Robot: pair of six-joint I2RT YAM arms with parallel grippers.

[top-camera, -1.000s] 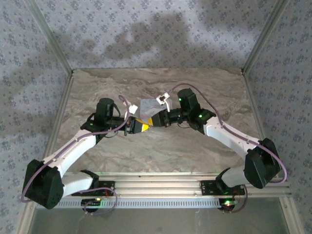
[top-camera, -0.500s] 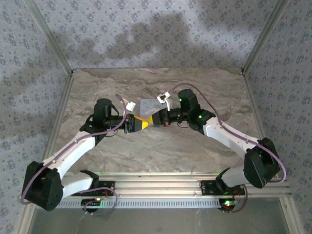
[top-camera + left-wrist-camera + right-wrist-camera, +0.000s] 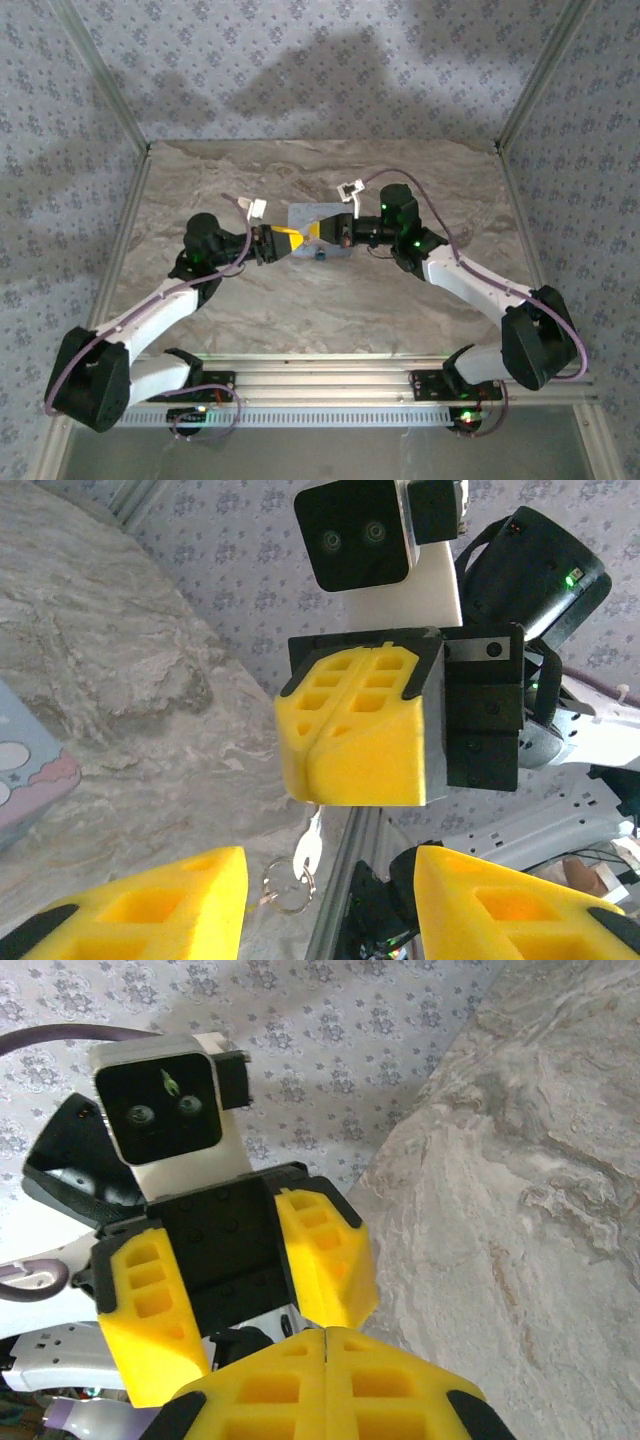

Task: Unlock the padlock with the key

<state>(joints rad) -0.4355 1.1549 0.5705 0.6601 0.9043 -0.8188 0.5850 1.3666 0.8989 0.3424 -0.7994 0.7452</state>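
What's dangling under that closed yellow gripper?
A small silver key hangs under the shut right gripper. Its top end is pinched between the yellow pads, so that part is hidden.

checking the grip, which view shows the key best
Left wrist: the key and ring hang below the shut right pincer. From the top it is too small to tell; the right wrist's own fingers hide it.
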